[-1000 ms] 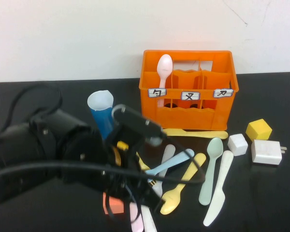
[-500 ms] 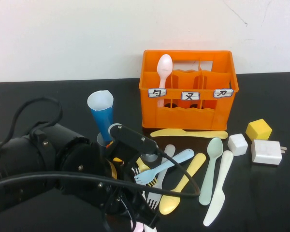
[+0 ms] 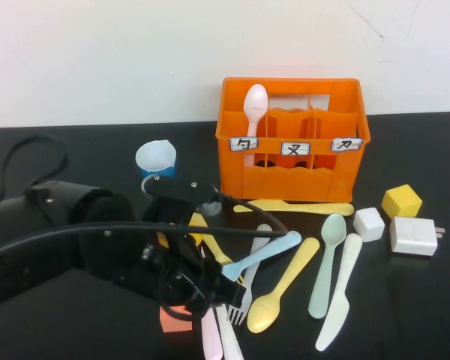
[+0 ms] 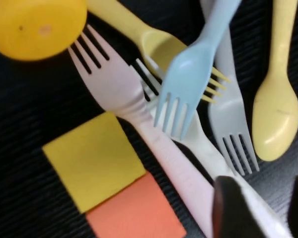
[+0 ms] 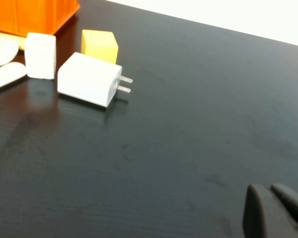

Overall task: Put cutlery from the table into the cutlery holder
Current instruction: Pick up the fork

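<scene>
black glossy table (image 3: 427, 300) against a white wall. left gripper (image 4: 260, 208) hovers over the cutlery pile, fingers (image 4: 233, 210) opening above a white handle (image 4: 248, 198), not squeezing it. pink fork (image 4: 119, 89) and blue fork (image 4: 181, 89) lie right beside. right gripper (image 5: 275, 210) hovers over bare table, fingers pressed together. orange holder (image 3: 292, 139) further back holds one pink spoon (image 3: 254, 105).

Left arm (image 3: 97, 240) hides some fork heads and part of the orange cube (image 3: 175, 319); pink fork (image 4: 139, 119) handle runs off frame. Crate (image 3: 292, 135) labels show one character each.
</scene>
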Robot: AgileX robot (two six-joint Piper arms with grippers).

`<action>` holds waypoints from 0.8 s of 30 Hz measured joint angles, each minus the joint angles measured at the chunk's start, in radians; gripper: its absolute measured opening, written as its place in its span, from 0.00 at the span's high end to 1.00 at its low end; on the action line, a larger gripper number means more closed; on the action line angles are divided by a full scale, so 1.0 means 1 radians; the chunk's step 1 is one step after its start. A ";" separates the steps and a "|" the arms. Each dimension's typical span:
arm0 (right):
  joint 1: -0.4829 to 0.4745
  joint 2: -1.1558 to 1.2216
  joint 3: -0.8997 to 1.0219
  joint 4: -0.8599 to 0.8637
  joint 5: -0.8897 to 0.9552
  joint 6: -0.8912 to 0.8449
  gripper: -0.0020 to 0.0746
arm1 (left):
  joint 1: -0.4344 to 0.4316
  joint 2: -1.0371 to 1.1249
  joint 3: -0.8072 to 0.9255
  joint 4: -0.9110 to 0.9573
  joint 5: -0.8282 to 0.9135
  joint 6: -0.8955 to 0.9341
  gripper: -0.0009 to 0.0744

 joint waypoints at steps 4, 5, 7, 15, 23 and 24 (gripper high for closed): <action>0.000 0.000 0.000 0.000 0.000 0.000 0.98 | 0.004 0.055 0.000 -0.029 -0.008 -0.002 0.57; 0.000 0.000 0.000 0.000 0.000 0.000 0.98 | 0.004 0.069 0.000 -0.032 -0.008 -0.002 0.55; 0.000 0.000 0.000 0.000 0.000 0.000 0.98 | 0.004 0.085 0.000 -0.034 -0.008 -0.002 0.54; 0.000 0.000 0.000 0.000 0.000 0.000 0.98 | 0.024 0.099 0.000 -0.024 -0.010 -0.009 0.53; 0.000 0.000 0.000 0.000 0.000 0.000 0.98 | 0.037 0.137 0.000 0.014 -0.019 -0.048 0.53; 0.000 0.000 0.000 0.000 0.000 0.000 0.98 | 0.037 0.144 -0.002 0.014 -0.023 -0.051 0.53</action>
